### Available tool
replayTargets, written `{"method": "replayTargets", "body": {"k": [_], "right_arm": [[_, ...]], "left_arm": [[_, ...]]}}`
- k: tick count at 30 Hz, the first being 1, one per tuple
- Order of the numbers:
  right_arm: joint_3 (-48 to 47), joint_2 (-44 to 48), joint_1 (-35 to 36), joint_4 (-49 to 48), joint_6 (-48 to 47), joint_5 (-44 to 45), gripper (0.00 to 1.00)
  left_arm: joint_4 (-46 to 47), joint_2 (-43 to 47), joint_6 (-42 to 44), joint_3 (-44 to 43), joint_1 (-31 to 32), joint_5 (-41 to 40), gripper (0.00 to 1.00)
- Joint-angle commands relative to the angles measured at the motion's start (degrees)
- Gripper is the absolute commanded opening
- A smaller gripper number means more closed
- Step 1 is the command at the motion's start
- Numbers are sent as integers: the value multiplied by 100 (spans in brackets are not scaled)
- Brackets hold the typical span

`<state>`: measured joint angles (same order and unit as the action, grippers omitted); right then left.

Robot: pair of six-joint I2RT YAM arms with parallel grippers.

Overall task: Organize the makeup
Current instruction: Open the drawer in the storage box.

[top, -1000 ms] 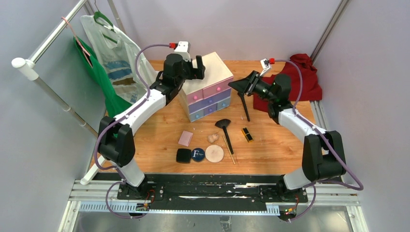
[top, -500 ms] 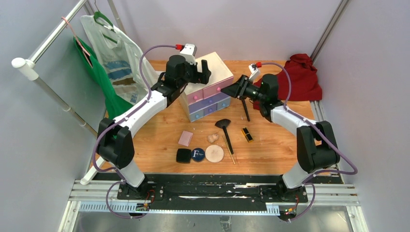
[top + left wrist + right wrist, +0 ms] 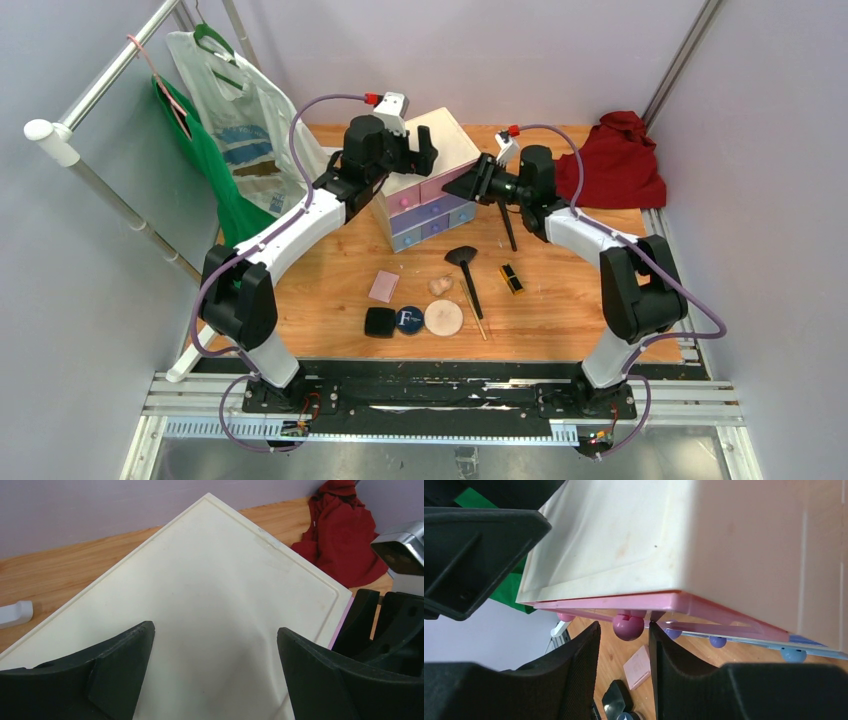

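Our left gripper (image 3: 214, 632) hangs released, spread wide over the top of the cream chest (image 3: 447, 135). Our right gripper (image 3: 624, 626) straddles the top drawer's pink knob (image 3: 628, 628); we cannot tell whether it pinches. The makeup (image 3: 408, 319) lies on the tabletop (image 3: 570, 300) before the chest.

A robot lab: 2 arms (image 3: 300, 215) bolted to a walled-in table (image 3: 570, 310).
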<state>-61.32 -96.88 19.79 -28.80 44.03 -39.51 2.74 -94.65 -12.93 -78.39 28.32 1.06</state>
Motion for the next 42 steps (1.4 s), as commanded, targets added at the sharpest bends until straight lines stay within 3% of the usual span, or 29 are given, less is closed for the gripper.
{"method": "replayTargets", "body": {"k": [1, 24, 42], "right_arm": [[-314, -177, 126, -27, -129, 235, 39], [-800, 40, 98, 412, -481, 573, 36], [-1543, -626, -157, 439, -445, 360, 35]], "left_arm": [[-1043, -158, -79, 302, 60, 124, 98], [-925, -145, -129, 438, 60, 123, 98], [-945, -122, -148, 462, 86, 123, 98]]}}
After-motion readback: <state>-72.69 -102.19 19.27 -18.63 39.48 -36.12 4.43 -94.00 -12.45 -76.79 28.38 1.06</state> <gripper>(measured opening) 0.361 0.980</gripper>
